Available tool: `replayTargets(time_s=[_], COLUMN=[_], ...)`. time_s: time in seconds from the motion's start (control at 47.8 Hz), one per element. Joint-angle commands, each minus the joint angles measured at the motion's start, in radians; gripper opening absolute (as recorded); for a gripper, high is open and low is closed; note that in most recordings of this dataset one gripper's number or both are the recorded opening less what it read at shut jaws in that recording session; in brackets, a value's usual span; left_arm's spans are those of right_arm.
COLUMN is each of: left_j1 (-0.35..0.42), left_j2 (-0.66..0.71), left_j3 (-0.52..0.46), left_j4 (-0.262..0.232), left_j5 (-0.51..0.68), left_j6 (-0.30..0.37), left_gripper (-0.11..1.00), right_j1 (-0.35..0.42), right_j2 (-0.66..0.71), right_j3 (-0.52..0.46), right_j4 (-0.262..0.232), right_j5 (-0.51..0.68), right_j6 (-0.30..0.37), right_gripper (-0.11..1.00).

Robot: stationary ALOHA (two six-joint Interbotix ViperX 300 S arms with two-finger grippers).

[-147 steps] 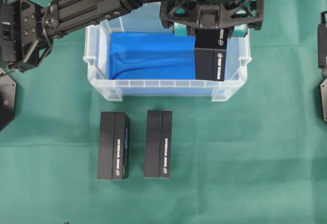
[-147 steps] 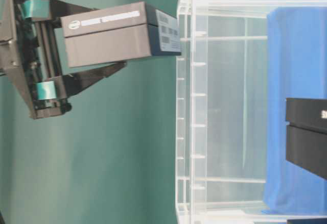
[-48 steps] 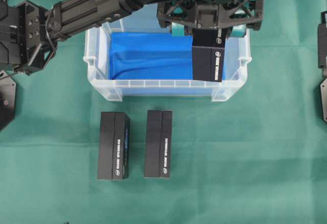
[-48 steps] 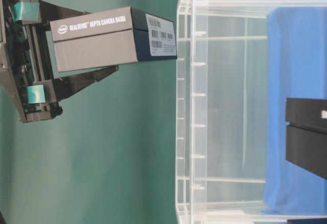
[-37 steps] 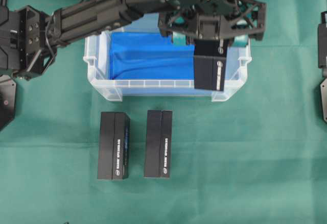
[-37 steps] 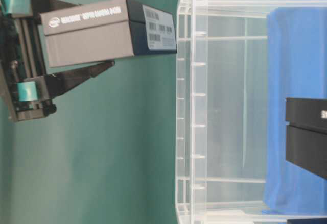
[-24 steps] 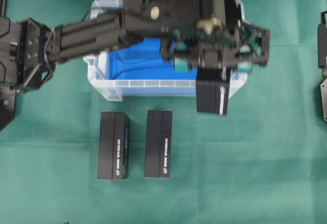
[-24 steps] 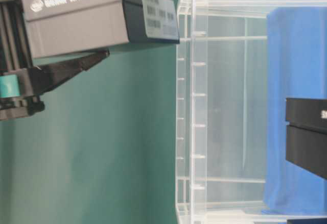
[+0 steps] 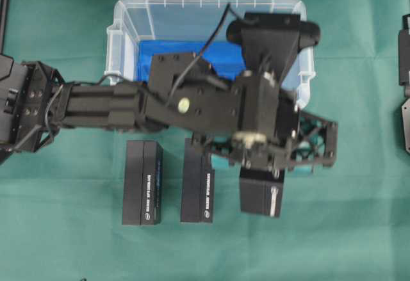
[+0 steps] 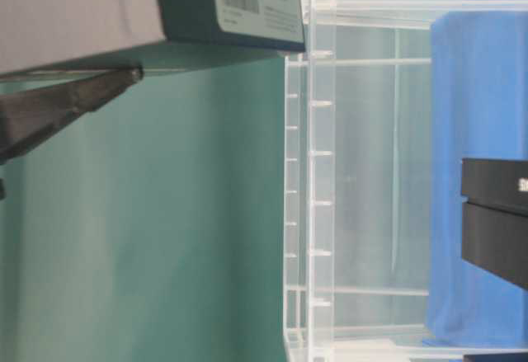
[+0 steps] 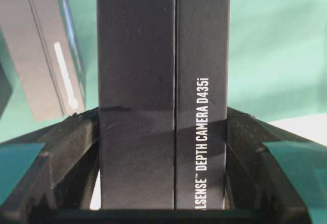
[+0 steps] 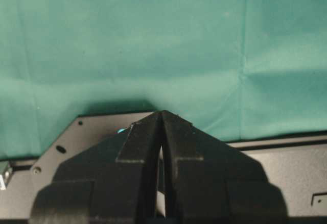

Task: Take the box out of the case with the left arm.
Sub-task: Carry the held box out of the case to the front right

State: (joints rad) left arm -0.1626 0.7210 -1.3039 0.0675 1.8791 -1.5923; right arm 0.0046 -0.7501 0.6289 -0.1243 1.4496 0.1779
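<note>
The case [image 9: 208, 2] is a clear tub with a blue floor sheet [image 9: 154, 50], at the back middle of the table. My left gripper [image 9: 261, 173], lattice-framed, is shut on a black box [image 9: 259, 198] and holds it above the green cloth in front of the case, right of two other boxes. In the left wrist view the box [image 11: 163, 81] stands between the fingers [image 11: 76, 142], gripped on both sides, with my left gripper [image 11: 162, 116] closed round it. The box [image 10: 124, 7] also shows in the table-level view, outside the case wall [image 10: 309, 172]. My right gripper [image 12: 162, 116] is shut and empty.
Two black boxes [image 9: 142, 183] [image 9: 197, 188] lie side by side on the cloth in front of the case; one shows in the left wrist view [image 11: 46, 55]. The right arm [image 9: 405, 102] rests at the right edge. The left arm spans the case's front wall.
My left gripper has carried the box out of the case, over its front wall, toward the table's front and beside the two boxes. The right arm has not moved.
</note>
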Motion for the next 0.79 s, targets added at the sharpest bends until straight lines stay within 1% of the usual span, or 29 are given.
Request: replayTargets(time_s=[0.0, 0.105, 0.314, 0.46, 0.607, 0.774], left_j1=[-0.014, -0.025, -0.028, -0.032, -0.043, -0.058], left_j2=[-0.026, -0.025, -0.026, -0.025, -0.026, -0.051], left_j3=[-0.031, -0.031, -0.025, -0.006, 0.08, 0.238], left_j4=[0.005, 0.003, 0.005, 0.025, 0.028, 0.035], left_j5=[0.0, 0.0, 0.0, -0.005, -0.043, -0.184], left_j6=[-0.014, -0.029, -0.031, -0.031, -0.054, -0.083], left_gripper=[0.59, 0.59, 0.59, 0.59, 0.59, 0.59], right_j1=[0.0, 0.002, 0.002, 0.002, 0.0, 0.002], right_j2=[-0.002, -0.002, -0.002, -0.002, -0.002, -0.002], right_j3=[-0.018, -0.02, -0.018, -0.02, -0.018, -0.017], right_j4=[0.002, 0.002, 0.003, 0.003, 0.003, 0.003], right_j5=[-0.006, -0.005, -0.002, -0.002, -0.002, -0.002], right_j6=[0.0, 0.002, 0.003, 0.003, 0.003, 0.003], right_gripper=[0.03, 0.03, 0.03, 0.03, 0.03, 0.03])
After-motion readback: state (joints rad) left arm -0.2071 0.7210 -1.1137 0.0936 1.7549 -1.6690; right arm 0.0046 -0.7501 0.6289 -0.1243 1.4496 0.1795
